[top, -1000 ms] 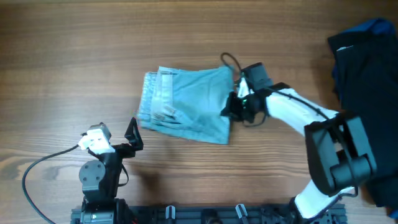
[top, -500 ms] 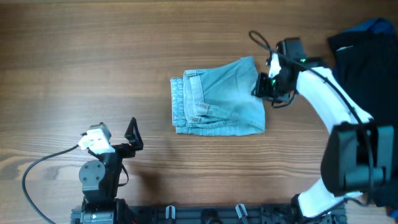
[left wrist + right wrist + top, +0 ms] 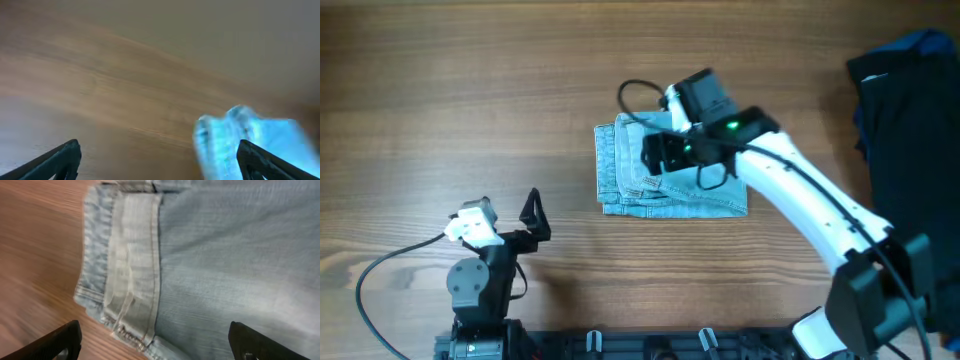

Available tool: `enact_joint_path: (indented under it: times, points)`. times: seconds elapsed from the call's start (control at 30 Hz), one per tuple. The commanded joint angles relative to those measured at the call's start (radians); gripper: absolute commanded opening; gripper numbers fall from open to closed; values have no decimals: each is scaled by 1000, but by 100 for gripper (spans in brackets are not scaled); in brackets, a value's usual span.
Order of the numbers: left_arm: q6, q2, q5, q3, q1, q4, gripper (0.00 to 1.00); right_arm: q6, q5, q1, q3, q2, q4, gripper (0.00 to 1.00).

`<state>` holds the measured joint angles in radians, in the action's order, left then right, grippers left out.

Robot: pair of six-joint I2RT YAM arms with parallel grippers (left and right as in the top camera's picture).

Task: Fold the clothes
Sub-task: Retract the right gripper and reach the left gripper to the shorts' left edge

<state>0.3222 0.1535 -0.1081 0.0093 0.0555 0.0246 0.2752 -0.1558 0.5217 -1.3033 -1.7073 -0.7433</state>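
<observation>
Showing faded light blue across the denim garment (image 3: 620,185), paling to whitish grey along the waistband (image 3: 132,260). Showing warm brown, streaked grain on the wooden table (image 3: 470,80). Reading white on the right arm (image 3: 800,190), black on the left arm (image 3: 480,285). Showing black with a blue edge on the cloth pile (image 3: 905,120).

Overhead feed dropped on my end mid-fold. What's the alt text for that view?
A folded light blue denim garment lies on the wooden table with the right hand open over its waistband end. The left hand sits open near the robot's side, apart from the denim. A dark pile of fabric lies at the right edge.
</observation>
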Motion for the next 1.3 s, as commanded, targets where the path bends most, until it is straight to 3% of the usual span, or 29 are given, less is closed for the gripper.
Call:
enact_joint_path:
  times: [0.0, 0.13, 0.2, 0.4, 0.6, 0.83, 1.13, 1.27]
  points:
    - [164, -2, -161, -4, 8, -42, 100, 76, 89, -42, -15, -15, 10, 96]
    - [154, -2, -381, 18, 8, -135, 100, 111, 89, -182, -15, 21, -14, 99]
    - [153, 3, -405, 77, 7, -112, 100, 121, 81, -269, -15, 50, -24, 99]
    - [27, 217, -408, 403, -17, 142, 99, 118, -23, -474, -15, 112, -24, 99]
    - [-120, 702, -408, 896, -180, 539, 100, -39, -8, -515, -15, 112, -39, 100]
    - [52, 995, -447, 950, -311, 459, 100, -40, 6, -515, -15, 112, -66, 100]
    - [87, 1367, -332, 951, -386, 270, 100, -70, 6, -515, -15, 112, -106, 100]
    - [23, 1494, -333, 951, -385, 267, 100, -69, 6, -515, -15, 112, -111, 100]
